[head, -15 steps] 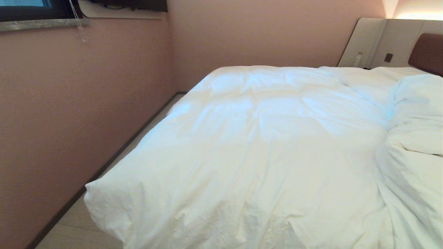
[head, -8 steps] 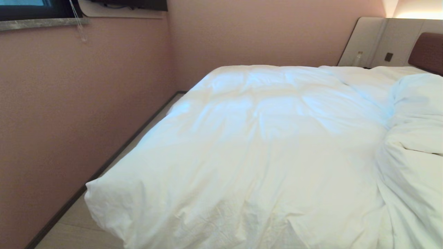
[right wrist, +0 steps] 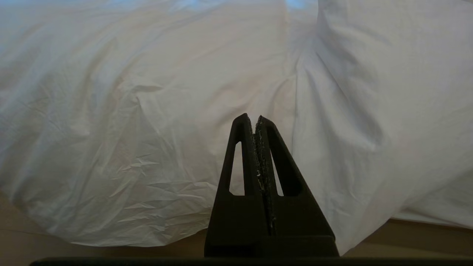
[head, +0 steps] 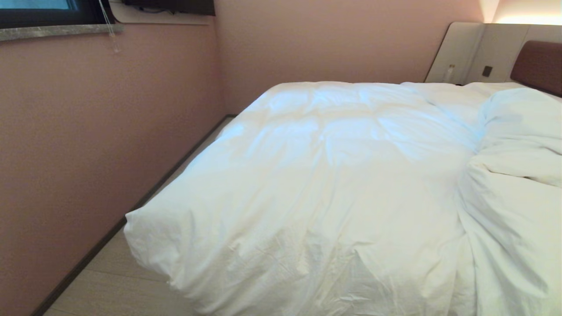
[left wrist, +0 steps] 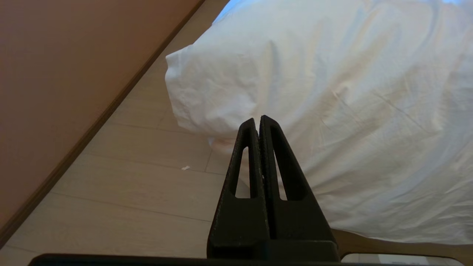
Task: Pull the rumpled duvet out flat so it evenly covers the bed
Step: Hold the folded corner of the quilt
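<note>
The white puffy duvet (head: 333,175) lies spread over most of the bed and hangs over its foot. On the right it is bunched into a thick rumpled heap (head: 513,175). The bed's brown headboard (head: 538,66) shows at the far right. Neither arm is in the head view. My left gripper (left wrist: 257,119) is shut and empty, pointing at the duvet's hanging near-left corner (left wrist: 207,92) from a short way off. My right gripper (right wrist: 252,117) is shut and empty too, facing the draped duvet edge (right wrist: 147,166) beside a deep fold (right wrist: 295,111).
A pink wall (head: 88,153) runs along the bed's left side, leaving a narrow strip of pale wood floor (head: 109,281). A grey wall panel (head: 474,52) with a socket stands by the headboard. A window sill (head: 52,30) sits high on the left.
The whole head view has shifted, so the camera has moved: the bed's near-left corner now sits further right and a little higher in the picture. The duvet itself has not moved.
</note>
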